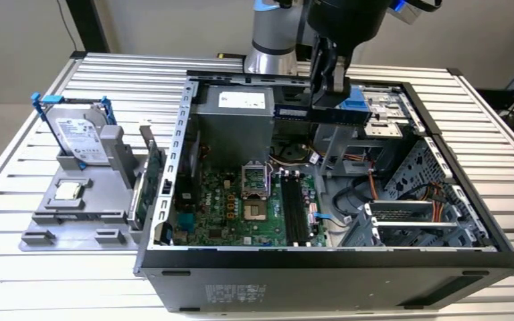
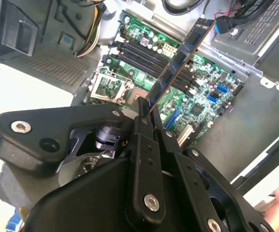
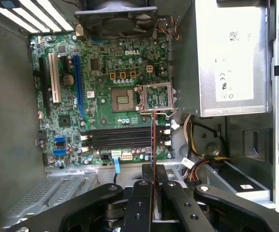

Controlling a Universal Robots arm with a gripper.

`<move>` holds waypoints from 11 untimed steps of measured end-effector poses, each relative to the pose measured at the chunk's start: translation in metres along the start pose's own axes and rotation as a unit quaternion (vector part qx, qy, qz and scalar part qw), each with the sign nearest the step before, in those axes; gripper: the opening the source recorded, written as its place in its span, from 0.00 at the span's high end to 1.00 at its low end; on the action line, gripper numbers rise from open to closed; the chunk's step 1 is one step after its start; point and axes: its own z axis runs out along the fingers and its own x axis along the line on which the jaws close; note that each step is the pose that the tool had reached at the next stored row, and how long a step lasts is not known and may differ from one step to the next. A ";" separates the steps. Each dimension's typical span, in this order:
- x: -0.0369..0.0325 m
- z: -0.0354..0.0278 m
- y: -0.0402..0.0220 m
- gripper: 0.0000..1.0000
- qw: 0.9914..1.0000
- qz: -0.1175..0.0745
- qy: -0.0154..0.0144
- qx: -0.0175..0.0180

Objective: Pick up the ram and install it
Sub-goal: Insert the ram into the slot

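A black two-fingered gripper (image 2: 146,112) on a robot arm hung over an open black desktop computer case (image 1: 328,257) that lay on a slatted aluminium table (image 1: 489,134). Its jaws pinched the ram (image 2: 180,58), a long, thin, dark blue memory stick, by its flat faces. The stick was in the air above the green motherboard (image 3: 105,63), well apart from the long black slots (image 3: 115,137). It looked light and stiff but fragile, and best held by the faces, away from the contact edge. Open room lay above the board. A silver power supply box (image 3: 226,58) and a bundle of coloured cables (image 3: 197,135) sat near the slots, and the case's metal walls hemmed in the rest.
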 end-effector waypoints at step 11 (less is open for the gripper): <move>0.0000 0.0000 0.0000 1.00 1.000 0.024 0.000 0.001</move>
